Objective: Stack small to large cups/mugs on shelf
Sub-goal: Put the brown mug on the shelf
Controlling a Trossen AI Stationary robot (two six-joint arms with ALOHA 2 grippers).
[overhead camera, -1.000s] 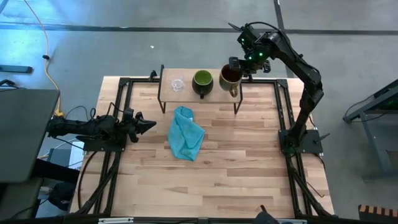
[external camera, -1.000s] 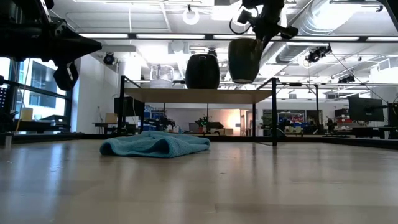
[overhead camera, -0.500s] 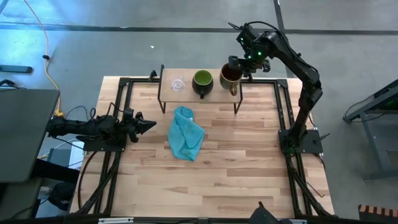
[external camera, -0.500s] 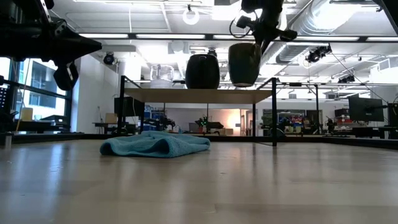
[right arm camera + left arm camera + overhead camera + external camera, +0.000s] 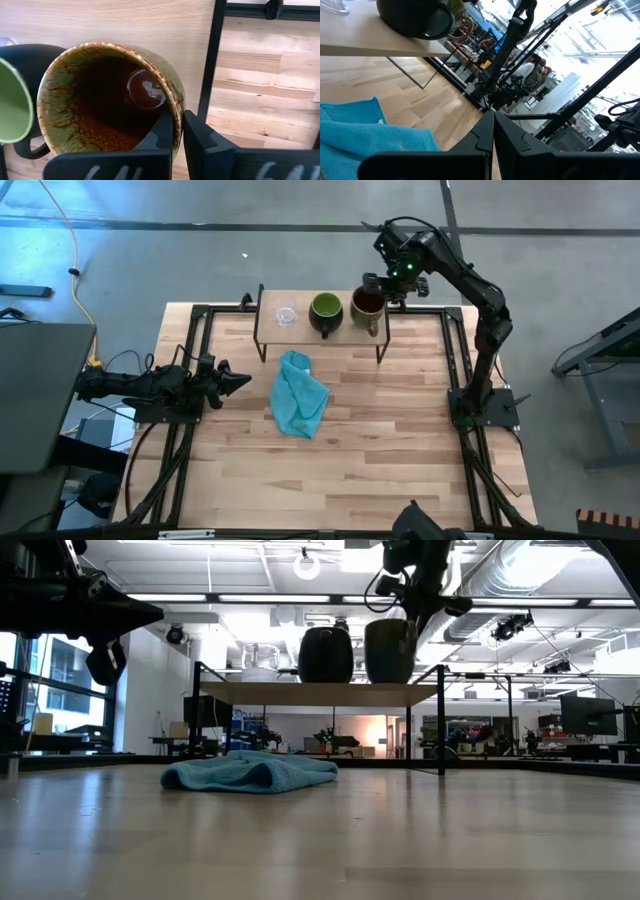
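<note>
Olive mug (image 5: 368,304): upright, mouth up, on shelf (image 5: 300,328) at 3 o'clock end; right gripper (image 5: 178,131) clamps its rim.

We see a grey concrete floor (image 5: 200,250) around the table, a yellow cable (image 5: 72,240) across it, white ceiling ducts (image 5: 520,580), strip lights (image 5: 560,602), tall windows (image 5: 60,680) at left, cluttered workbenches (image 5: 480,735) beyond.

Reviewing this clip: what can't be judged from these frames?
- Glass cup: high view, too small for detail.
- Right gripper outer finger's contact: right wrist view, mug wall hides it.
- Left gripper: parked, shut.
</note>
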